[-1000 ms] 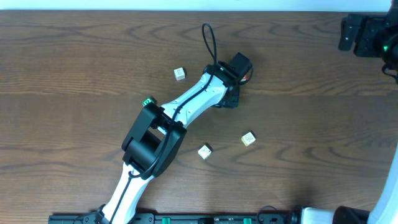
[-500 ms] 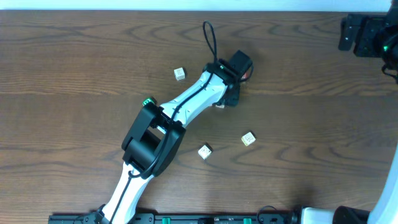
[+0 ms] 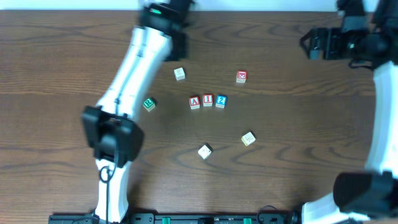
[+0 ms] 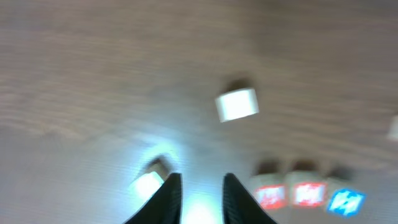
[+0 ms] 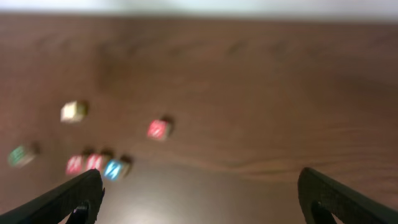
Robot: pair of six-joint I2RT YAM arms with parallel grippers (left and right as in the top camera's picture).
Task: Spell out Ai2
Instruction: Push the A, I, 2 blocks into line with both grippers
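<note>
1. Overhead: the A block (image 3: 194,102), I block (image 3: 208,100) and 2 block (image 3: 221,101) sit side by side in a row, mid-way across the wooden table (image 3: 311,124).
2. Left wrist: the left gripper (image 4: 201,179) is narrowly parted and empty; the blurred row lies lower right.
3. Right wrist: the right gripper (image 5: 202,180) gapes wide, holding nothing; the row lies lower left.

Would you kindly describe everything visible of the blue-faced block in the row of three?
The blue-faced block is a small pale cube, apparently wood, whose top shows a white character on blue, seemingly a 2. It lies flat on the wooden table at the row's right end in the overhead view, close beside the red-faced middle block. Nothing grips it.
</note>
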